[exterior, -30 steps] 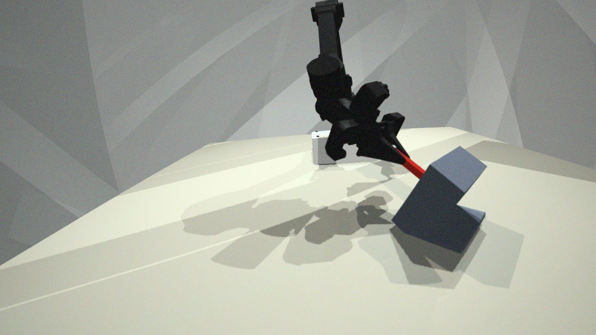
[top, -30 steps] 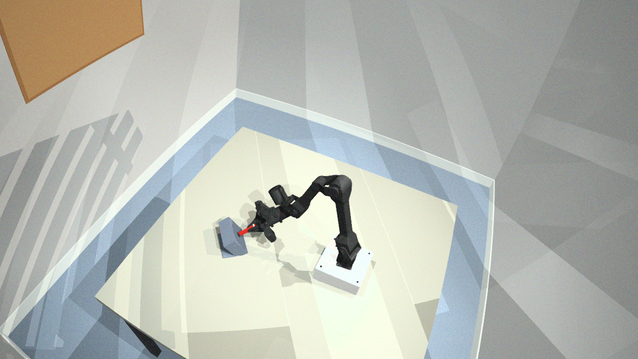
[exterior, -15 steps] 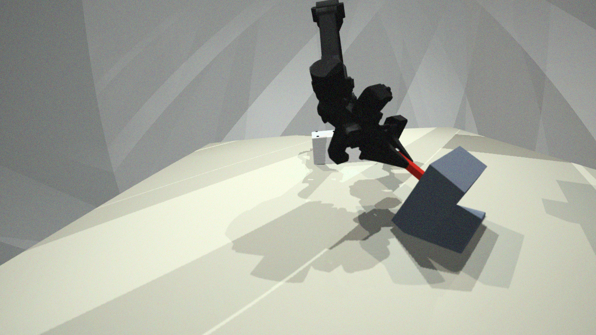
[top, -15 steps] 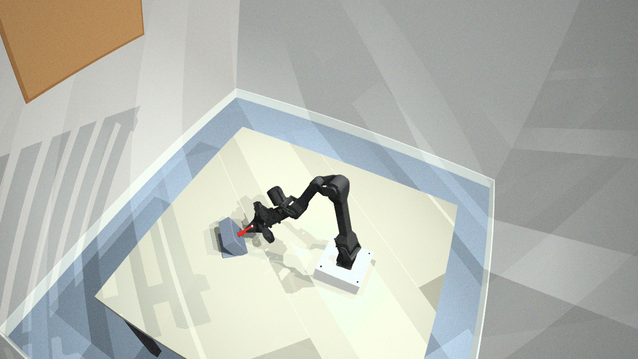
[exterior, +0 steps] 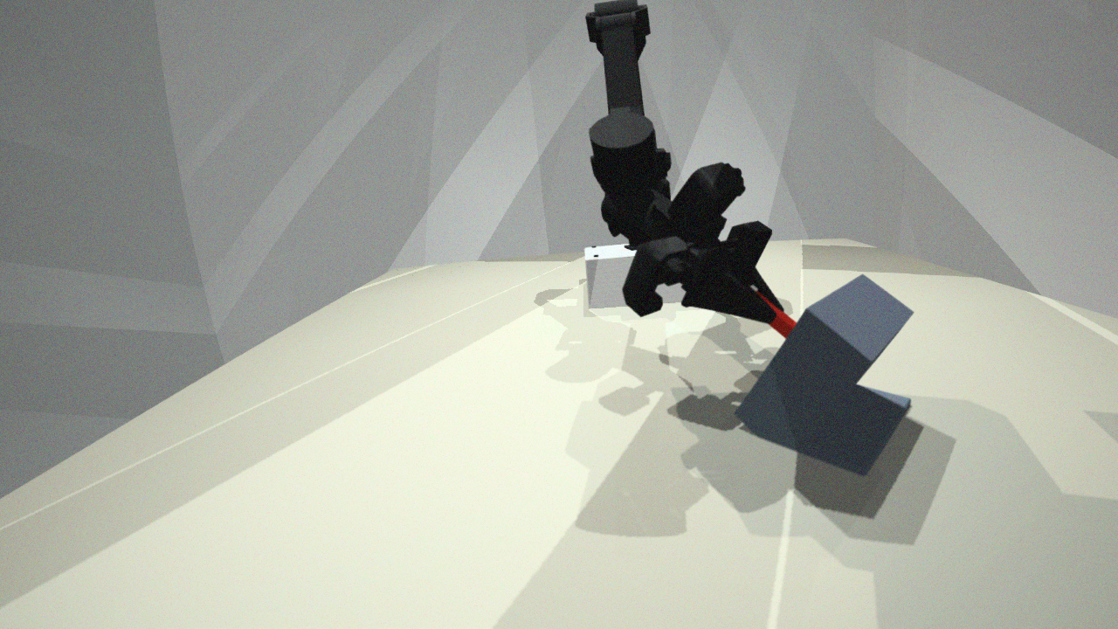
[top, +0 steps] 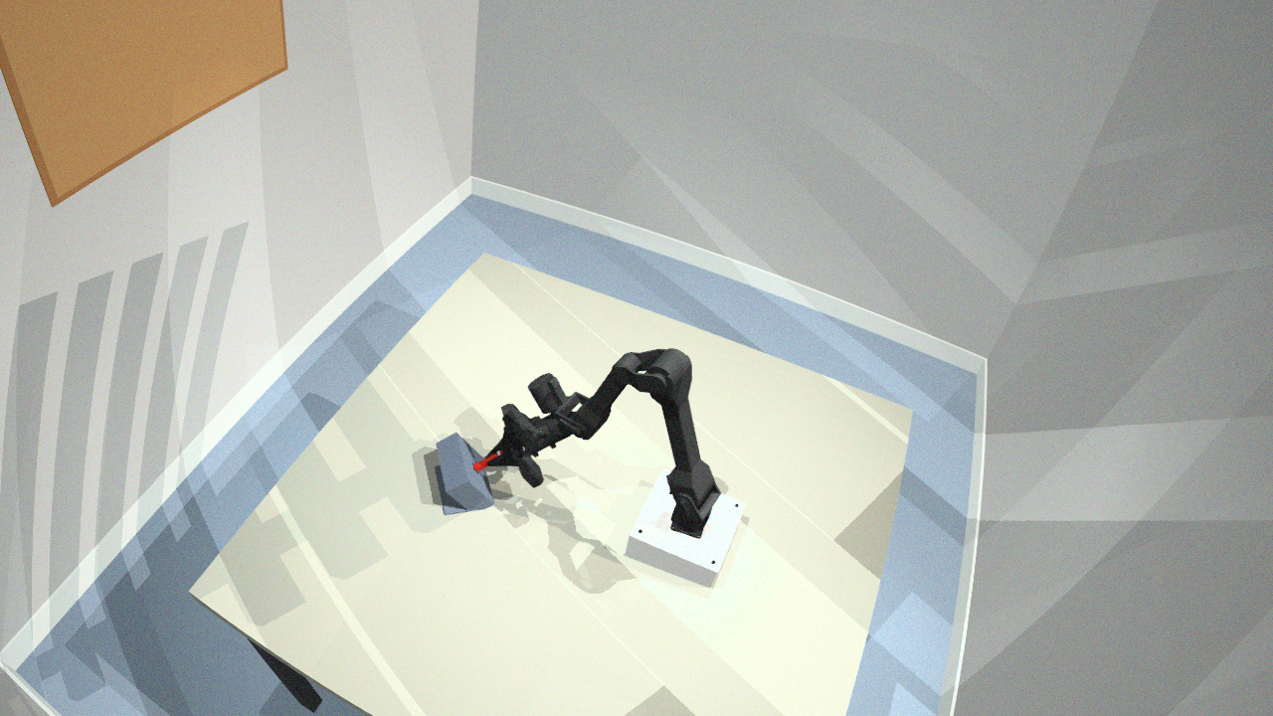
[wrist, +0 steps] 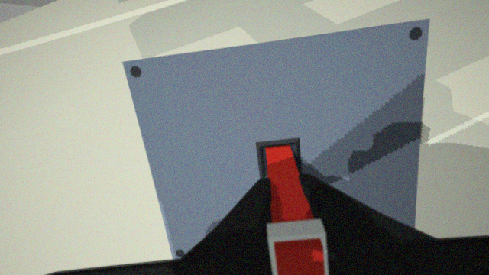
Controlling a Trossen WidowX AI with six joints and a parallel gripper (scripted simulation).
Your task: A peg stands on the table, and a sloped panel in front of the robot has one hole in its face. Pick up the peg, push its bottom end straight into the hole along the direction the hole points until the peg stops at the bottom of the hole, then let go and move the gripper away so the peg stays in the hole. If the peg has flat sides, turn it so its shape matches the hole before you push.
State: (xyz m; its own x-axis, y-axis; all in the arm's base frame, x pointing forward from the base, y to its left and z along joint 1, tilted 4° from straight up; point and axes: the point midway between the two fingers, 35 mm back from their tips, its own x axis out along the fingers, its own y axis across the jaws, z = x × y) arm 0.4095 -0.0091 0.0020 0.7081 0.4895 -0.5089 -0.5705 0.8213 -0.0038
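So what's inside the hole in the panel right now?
The red peg's tip fills the hole, held by the end effector. How deep it reaches is hidden.

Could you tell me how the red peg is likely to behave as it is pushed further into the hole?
The red peg looks straight and rigid, so probably stiff. Its flat sides match the square hole, so it likely won't roll, though it might jam if tilted.
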